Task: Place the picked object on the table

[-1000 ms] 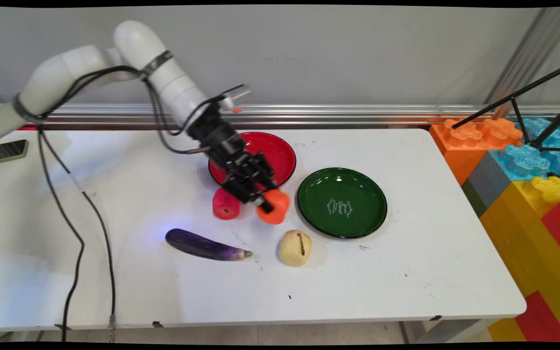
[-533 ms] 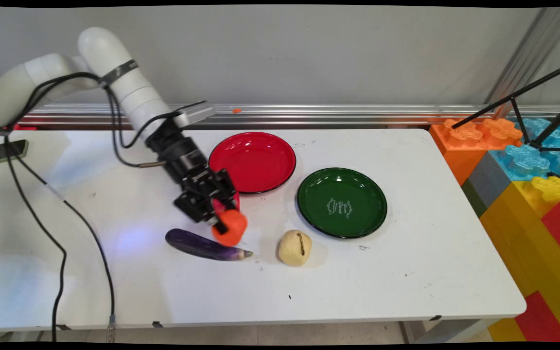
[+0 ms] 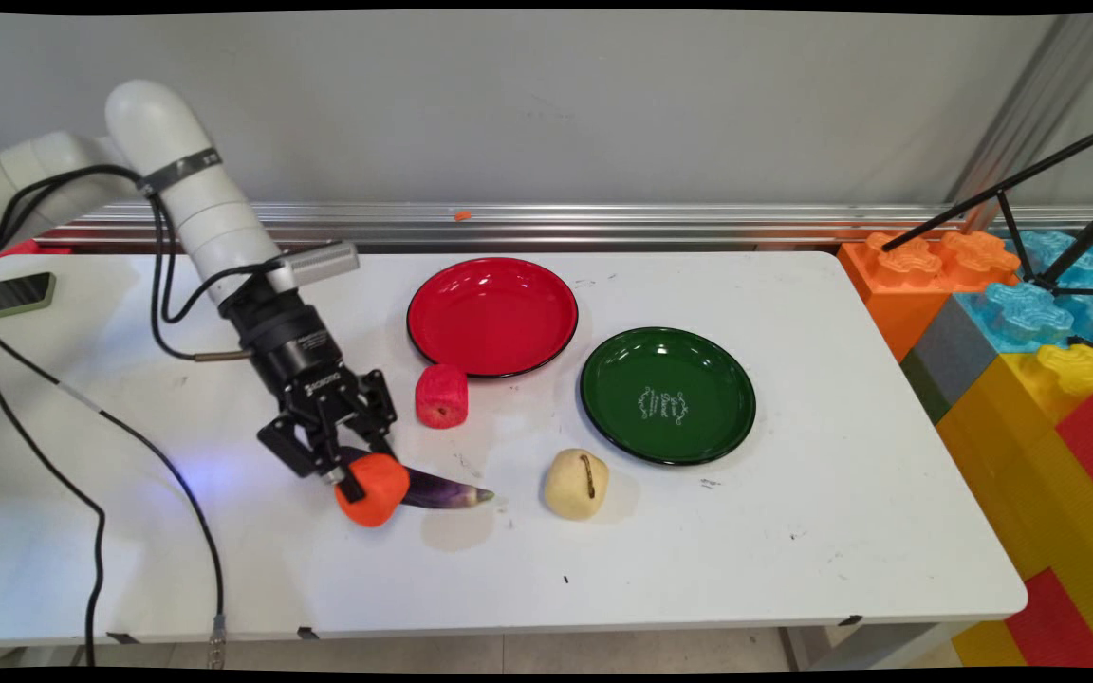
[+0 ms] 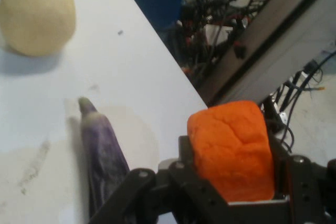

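Table: a white table (image 3: 793,531) under a grey wall, with the white arm reaching in from the upper left and black cables hanging from it.
Block wall: big toy building blocks (image 3: 1030,379) in orange, blue, yellow and red stand off the table's right end.
Green plate: a dark green plate (image 3: 667,396) sits right of centre, with small white lettering in its middle.
Red plate: a red plate (image 3: 492,316) lies behind and to the left of the green one, just apart from it.
Gripper: the black two-finger gripper (image 3: 349,486) is at the table's left-centre, tilted down; its fingers pinch an orange foam block between them.
Orange block: the orange block (image 3: 374,489) sits at the fingertips, in front of the eggplant's thick end; in the hand view it (image 4: 231,150) fills the gap between the fingers.
Eggplant: a purple toy eggplant (image 3: 442,490) lies on the table, its stem tip pointing right, its thick end hidden behind the block.
Potato: a pale yellow toy potato (image 3: 576,484) rests right of the eggplant's tip, near the green plate.
Red piece: a small red cylinder-shaped toy (image 3: 441,396) stands just in front of the red plate.
Phone: a dark phone (image 3: 10,295) lies at the far left edge.
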`<state>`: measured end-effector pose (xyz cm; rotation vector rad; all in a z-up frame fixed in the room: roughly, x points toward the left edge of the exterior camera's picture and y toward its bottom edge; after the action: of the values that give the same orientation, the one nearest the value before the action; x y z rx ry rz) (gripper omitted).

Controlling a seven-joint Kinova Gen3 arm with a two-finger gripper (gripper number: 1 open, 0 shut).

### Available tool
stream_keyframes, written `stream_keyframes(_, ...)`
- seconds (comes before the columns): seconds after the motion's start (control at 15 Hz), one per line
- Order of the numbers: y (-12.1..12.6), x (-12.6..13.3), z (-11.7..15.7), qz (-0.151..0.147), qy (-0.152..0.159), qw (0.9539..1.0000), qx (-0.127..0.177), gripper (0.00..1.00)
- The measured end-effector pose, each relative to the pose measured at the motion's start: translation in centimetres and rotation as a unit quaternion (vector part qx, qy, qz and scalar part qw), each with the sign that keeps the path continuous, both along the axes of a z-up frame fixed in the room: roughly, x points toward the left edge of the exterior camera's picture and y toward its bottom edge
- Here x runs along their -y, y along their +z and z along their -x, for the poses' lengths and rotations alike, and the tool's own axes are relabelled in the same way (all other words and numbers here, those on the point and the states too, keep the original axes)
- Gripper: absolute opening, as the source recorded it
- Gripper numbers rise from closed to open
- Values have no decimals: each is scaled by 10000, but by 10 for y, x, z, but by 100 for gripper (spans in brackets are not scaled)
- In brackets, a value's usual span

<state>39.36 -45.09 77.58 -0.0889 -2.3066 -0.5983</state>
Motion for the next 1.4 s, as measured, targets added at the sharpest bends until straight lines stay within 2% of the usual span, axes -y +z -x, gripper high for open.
stream_keyframes(0.33, -22, -8, -7, -45, -93, 9999, 119, 0)
stream_keyframes(1.2, -70, 1, 4, -32, 37, 9996, 283, 0)
stream_keyframes(1.27, -73, 3, 6, -23, 54, 9996, 280, 100)
stream_keyframes(1.4, -77, 5, 7, 0, 93, 9996, 275, 100)
